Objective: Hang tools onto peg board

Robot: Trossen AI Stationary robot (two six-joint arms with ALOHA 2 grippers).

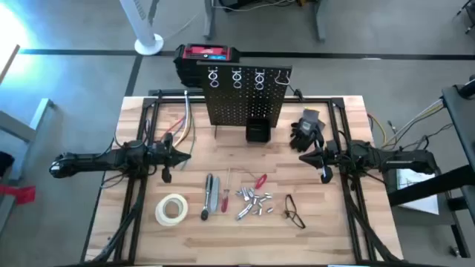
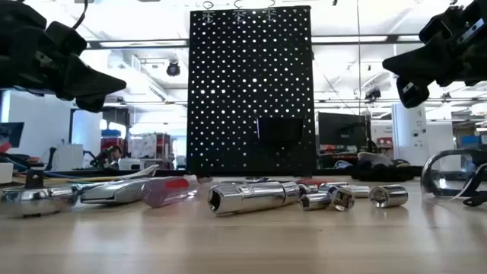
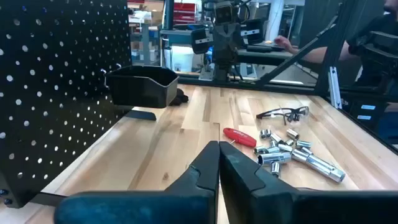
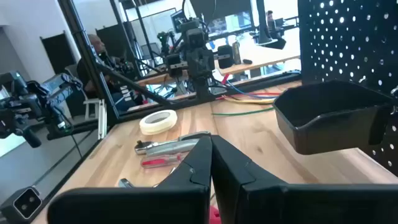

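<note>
The black peg board [image 1: 245,96] stands upright at the table's far middle, with silvery ring hooks [image 1: 236,76] along its top and a black bin [image 1: 257,131] at its foot. The tools lie flat on the table in front of it: grey metal ones [image 1: 208,196], slim red-handled ones [image 1: 225,196] [image 1: 260,180] and a heap of short silvery bits [image 1: 252,204]. My left gripper [image 1: 185,154] hovers shut at the left, and my right gripper [image 1: 303,158] hovers shut at the right. Both point level toward the middle, above the table and clear of everything.
A whitish tape roll [image 1: 171,209] lies near the front left, and safety glasses [image 1: 294,211] lie right of the bits. Black gloves [image 1: 306,127] lie right of the bin. A red-and-black box [image 1: 206,55] sits behind the board. Coloured cables [image 1: 180,119] run at the far left.
</note>
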